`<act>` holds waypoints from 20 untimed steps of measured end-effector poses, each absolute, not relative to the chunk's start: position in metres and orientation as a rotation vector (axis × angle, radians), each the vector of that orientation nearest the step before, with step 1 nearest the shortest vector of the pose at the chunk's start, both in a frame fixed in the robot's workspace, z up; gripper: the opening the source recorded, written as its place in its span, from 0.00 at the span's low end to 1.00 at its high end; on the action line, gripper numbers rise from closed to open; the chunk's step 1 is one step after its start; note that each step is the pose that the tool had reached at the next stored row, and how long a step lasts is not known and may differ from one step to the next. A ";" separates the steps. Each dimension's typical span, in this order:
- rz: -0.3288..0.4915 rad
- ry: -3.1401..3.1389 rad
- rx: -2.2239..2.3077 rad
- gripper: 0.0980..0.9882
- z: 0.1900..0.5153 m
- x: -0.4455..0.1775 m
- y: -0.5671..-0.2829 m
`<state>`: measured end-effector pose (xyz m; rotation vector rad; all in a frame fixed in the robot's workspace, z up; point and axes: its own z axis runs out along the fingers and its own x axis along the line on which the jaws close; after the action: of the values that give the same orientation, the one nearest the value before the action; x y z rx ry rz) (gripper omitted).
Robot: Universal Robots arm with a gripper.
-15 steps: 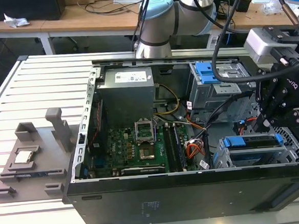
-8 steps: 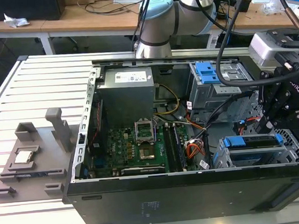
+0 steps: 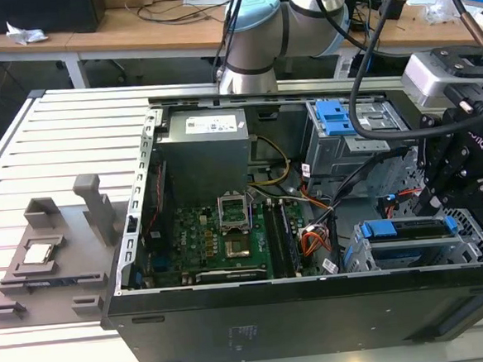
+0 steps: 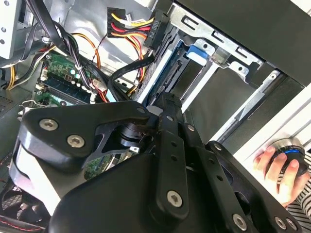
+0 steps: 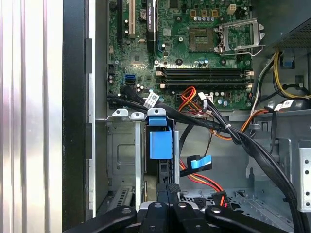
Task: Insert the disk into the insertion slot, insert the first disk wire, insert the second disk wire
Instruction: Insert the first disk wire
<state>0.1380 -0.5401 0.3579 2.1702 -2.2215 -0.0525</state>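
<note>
The black gripper [image 5: 167, 190] hangs just above the low silver perforated sheet-metal drive cage [image 5: 124, 155], fingertips pressed together with nothing seen between them; the flat silver hard drive in its bright blue plastic carrier [image 5: 160, 144] sits inside that cage (a person's hand [image 4: 279, 167] rests outside the case); black and orange cables [image 5: 209, 121] lie just beside.

The motherboard [image 3: 221, 240] lay inside the open computer case [image 3: 260, 329]. Toward the exterior view's right of it, the disk [image 3: 411, 229] sat in the insertion slot [image 3: 421, 255], the gripper [image 3: 442, 200] close above. Well off toward the exterior view's left of the motherboard rested a grey fixture [image 3: 48, 261].
</note>
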 end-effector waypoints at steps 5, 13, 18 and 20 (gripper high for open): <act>-0.052 -2.221 2.170 0.15 0.358 0.138 -0.540; -0.048 -2.031 2.346 0.23 0.358 0.138 -0.540; -0.046 -1.998 2.373 0.23 0.358 0.139 -0.540; -0.045 -1.998 2.372 0.23 0.358 0.144 -0.538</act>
<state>0.1441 -0.5376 0.3579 2.3723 -1.9976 -0.0451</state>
